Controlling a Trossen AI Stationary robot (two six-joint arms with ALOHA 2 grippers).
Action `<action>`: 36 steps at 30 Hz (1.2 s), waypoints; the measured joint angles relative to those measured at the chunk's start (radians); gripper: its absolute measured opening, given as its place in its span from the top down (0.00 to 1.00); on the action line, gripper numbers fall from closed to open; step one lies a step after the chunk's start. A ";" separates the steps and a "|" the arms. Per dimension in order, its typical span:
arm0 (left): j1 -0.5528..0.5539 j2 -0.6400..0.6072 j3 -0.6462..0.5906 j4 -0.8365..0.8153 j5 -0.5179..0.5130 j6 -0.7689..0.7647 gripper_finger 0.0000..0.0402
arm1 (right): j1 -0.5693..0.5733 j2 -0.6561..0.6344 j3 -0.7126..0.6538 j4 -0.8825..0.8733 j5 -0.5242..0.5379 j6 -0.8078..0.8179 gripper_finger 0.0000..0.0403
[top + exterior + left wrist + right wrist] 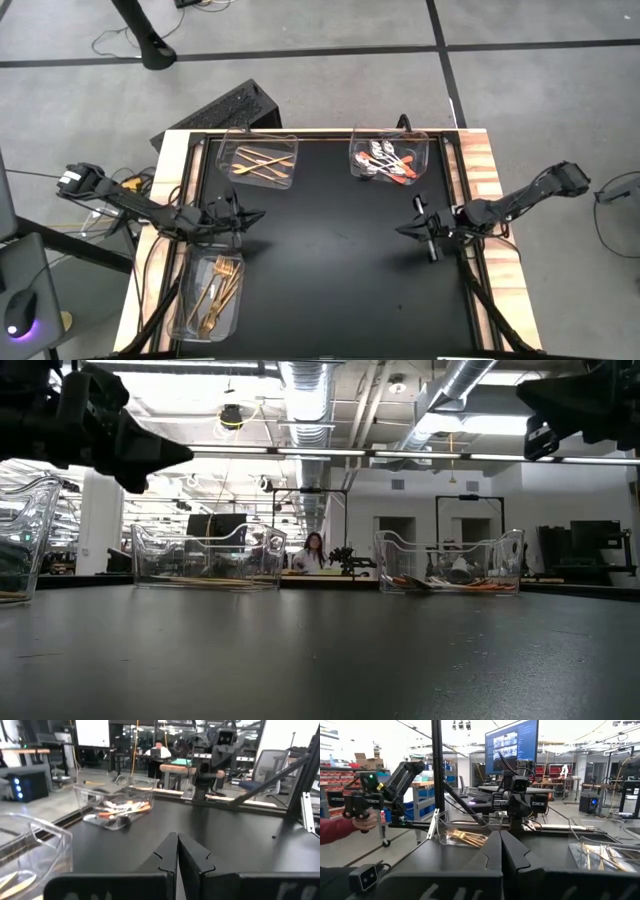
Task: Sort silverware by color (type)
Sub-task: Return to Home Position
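Counter (330,280): black top with wood-coloured strips along both sides; it carries three clear trays and is bare in the middle.
Left gripper (260,214): raised above the counter's left side, between the two left-hand trays and touching neither. The fingers (167,857) are clenched tip to tip with nothing between them.
Right gripper (402,230): raised above the counter's right side, nearer than the right-hand tray and facing the left gripper across the bare middle. The fingers (492,852) are pressed together and empty.
Near-left tray (190,320): clear plastic, rectangular, at the near-left edge of the counter.
Far-left tray (228,150): clear plastic, at the far edge on the left.
Far-right tray (424,150): clear plastic, at the far edge on the right, well apart from the far-left tray.
Gold forks (222,295): a loose bundle of thin gold-copper pieces lying lengthwise in the near-left tray, tines toward the far end.
Gold knives (262,164): a few slim gold pieces crossing one another on the floor of the far-left tray.
Spoons (385,164): silver bowls on orange-red handles, heaped in the far-right tray; the handles show orange through the tray wall in the left wrist view.
Person's hand (366,820): off the counter beyond its near side, with a red sleeve, gripping a dark handle.
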 joint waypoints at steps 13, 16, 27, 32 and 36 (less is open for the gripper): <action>-0.001 -0.007 0.000 0.040 -0.002 0.073 1.00 | -0.007 0.071 0.017 0.040 -0.013 -0.007 0.98; -0.001 -0.018 0.000 0.054 -0.009 0.080 1.00 | -0.006 0.033 0.017 -0.024 -0.016 -0.019 0.98; -0.048 -0.123 0.000 0.056 -0.024 0.154 1.00 | 0.029 -0.213 0.018 -0.236 -0.072 -0.079 0.98; -0.084 -0.180 0.000 0.006 -0.068 0.176 1.00 | 0.072 -0.368 0.018 -0.360 -0.072 -0.120 0.98; -0.093 -0.207 0.000 -0.016 -0.075 0.184 1.00 | 0.086 -0.462 0.019 -0.408 -0.072 -0.153 0.98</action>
